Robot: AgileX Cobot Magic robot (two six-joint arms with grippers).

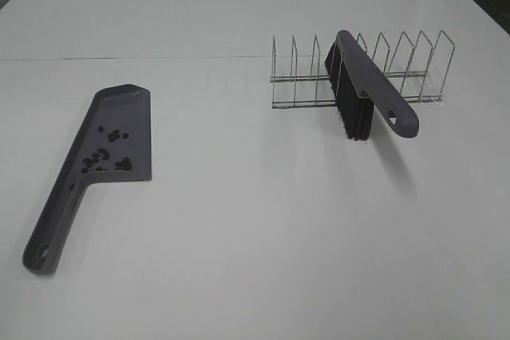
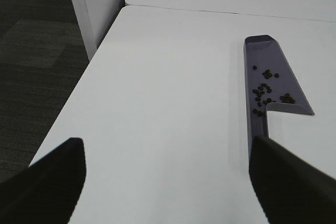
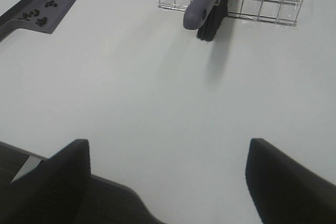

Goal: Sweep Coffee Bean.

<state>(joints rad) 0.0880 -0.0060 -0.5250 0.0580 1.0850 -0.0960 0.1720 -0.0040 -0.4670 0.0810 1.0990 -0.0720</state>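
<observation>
A grey-purple dustpan (image 1: 111,129) lies flat on the white table at the left, its handle toward the front edge. Several coffee beans (image 1: 107,153) lie in its pan; they also show in the left wrist view (image 2: 265,92) and the right wrist view (image 3: 37,11). The brush (image 1: 362,93) rests slotted in a wire rack (image 1: 398,69) at the right, bristles down; it also shows in the right wrist view (image 3: 207,3). Neither arm shows in the high view. My left gripper (image 2: 168,177) is open and empty near the table's left front corner. My right gripper (image 3: 168,177) is open and empty at the front edge.
The table's left edge (image 2: 79,85) drops to dark carpet (image 2: 31,51), with a white panel (image 2: 94,3) beside it. A seam (image 1: 127,58) crosses the table behind the dustpan. Bare white tabletop (image 1: 263,220) spreads between dustpan and rack.
</observation>
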